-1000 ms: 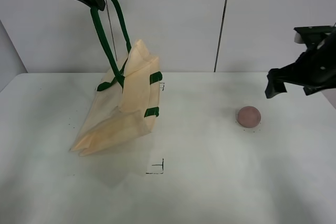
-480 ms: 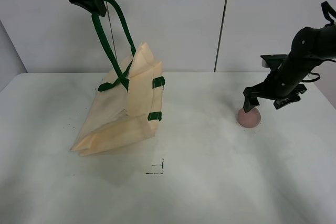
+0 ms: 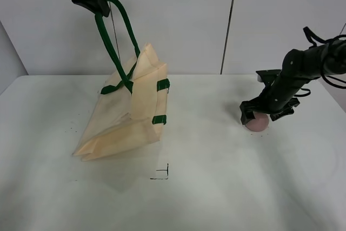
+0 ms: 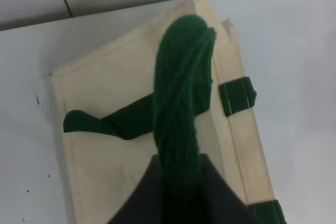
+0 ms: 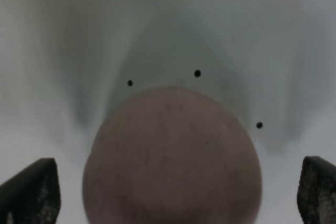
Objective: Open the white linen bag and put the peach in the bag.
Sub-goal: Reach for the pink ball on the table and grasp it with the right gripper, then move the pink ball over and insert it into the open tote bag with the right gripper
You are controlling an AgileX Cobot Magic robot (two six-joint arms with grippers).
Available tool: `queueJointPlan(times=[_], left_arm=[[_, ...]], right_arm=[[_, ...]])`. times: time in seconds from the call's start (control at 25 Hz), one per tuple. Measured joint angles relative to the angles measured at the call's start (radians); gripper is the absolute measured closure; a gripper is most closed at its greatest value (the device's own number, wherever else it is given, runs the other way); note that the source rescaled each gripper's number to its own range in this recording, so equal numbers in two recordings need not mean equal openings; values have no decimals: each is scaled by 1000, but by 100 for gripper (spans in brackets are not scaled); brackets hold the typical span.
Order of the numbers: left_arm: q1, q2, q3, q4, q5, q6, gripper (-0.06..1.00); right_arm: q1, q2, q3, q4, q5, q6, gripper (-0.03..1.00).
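One bag strap (image 4: 181,98) in left claw (image 3: 99,5), right claw (image 3: 263,116) astride peach (image 5: 172,153)

The large soft fabric tote bag (image 3: 127,120) is a plain warm cream, a shade yellower than the matt white tabletop (image 3: 227,187) under it. Its woven strap handles (image 3: 113,41) are deep bottle green, and the small tabs (image 3: 162,85) at its edge match them. The small round peach (image 3: 258,125) is a dull pinkish mauve, faintly flecked darker. Tiny black dots (image 5: 197,73) speckle the white beside it, and thin black corner marks (image 3: 162,172) sit nearer the bag. The left gripper (image 3: 100,5) and the right gripper (image 3: 261,116) are both matt black. The wall panels (image 3: 178,20) are pale grey, split by a dark seam (image 3: 229,22).
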Motion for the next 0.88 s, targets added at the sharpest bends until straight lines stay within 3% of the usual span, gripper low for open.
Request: queueJointPlan(times=[0.08,0.16,0.2,0.24,0.28,0.36,0.52,0.64,0.76,0.88], left_arm=[[-1,0,0,0,0,0,94],[-1,0,0,0,0,0,94],[-1,0,0,0,0,0,94],[-1,0,0,0,0,0,94],[-1,0,0,0,0,0,94],[-1,-1,0,0,0,0,94],[-1,-23,4,1,0,0,94],[-1,-52,4,4,0,0,94],[-1,-59,4,4,0,0,94],[-1,-59,4,4,0,0,94]], right_arm=[[0,15,0,0,-12,1,1],[0,23,0,1,-21,4,16],[0,24,0,4,-27,4,30],[0,24,-7,16,-27,4,64],[0,23,-13,25,-27,5,81],[0,12,-21,50,-15,4,96],[0,-25,-83,146,55,-32,97],[7,-64,-180,264,165,-110,97],[47,-79,-300,389,265,-187,97],[124,-80,-389,466,278,-213,97]])
